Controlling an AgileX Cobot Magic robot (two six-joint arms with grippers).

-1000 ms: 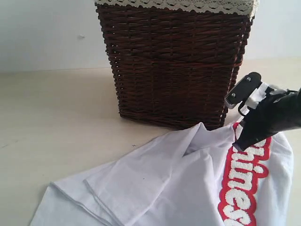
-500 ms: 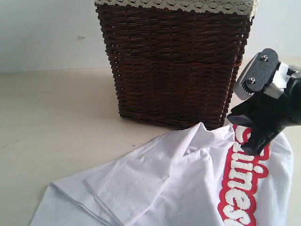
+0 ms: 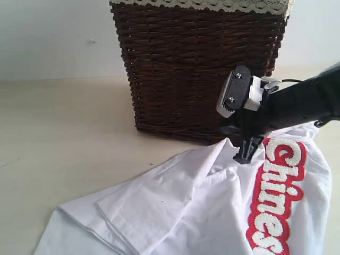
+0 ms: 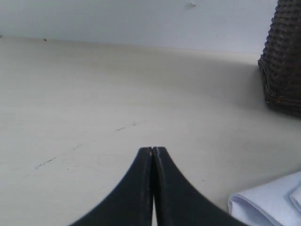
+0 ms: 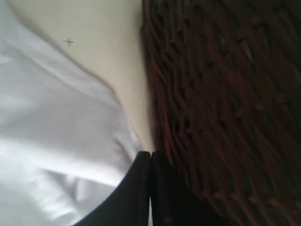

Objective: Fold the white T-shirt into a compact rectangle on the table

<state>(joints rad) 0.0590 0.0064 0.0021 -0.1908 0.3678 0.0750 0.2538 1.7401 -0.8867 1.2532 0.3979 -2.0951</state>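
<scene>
Right gripper [image 3: 244,156], jaws pressed together, just swung across to the shirt [image 3: 212,202] peak by the basket [image 3: 191,74]; looks like you've grabbed nothing yet.

White T-shirt [image 3: 196,207], red-outlined lettering [image 3: 276,196]; dark brown basket [image 3: 196,69].

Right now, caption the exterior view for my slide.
Right claw, shut, at the rumpled edge of the white T-shirt beside a dark wicker basket.
</scene>
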